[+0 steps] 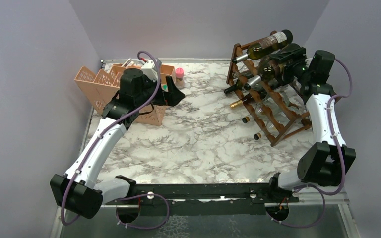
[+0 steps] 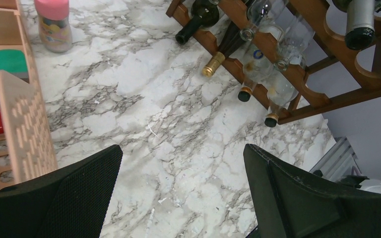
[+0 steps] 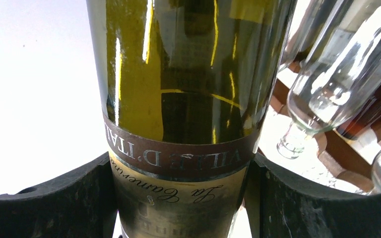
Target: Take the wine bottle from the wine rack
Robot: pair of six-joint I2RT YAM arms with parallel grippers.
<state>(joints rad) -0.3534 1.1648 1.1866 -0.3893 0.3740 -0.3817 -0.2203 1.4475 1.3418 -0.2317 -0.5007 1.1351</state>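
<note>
The dark reddish-brown wooden wine rack [image 1: 278, 124] stands at the back right and holds several bottles; it also shows in the left wrist view [image 2: 337, 99]. My right gripper [image 1: 286, 62] is at the rack's upper tiers, shut on an olive-green wine bottle [image 1: 268, 65] just below the top bottle [image 1: 265, 43]. In the right wrist view the bottle [image 3: 178, 74], with a brown band and cream label, sits between both fingers [image 3: 59, 203], which touch its sides. My left gripper [image 1: 176, 94] is open and empty over the marble table [image 2: 178, 124], far from the rack.
A peach-pink plastic lattice organiser [image 1: 99, 84] with small items stands at the back left under my left arm. A pink-capped jar [image 1: 179, 75] stands just to the right of it. Lower rack tiers hold dark and clear bottles [image 2: 258, 59] with necks pointing at the table's middle. Purple walls enclose the table.
</note>
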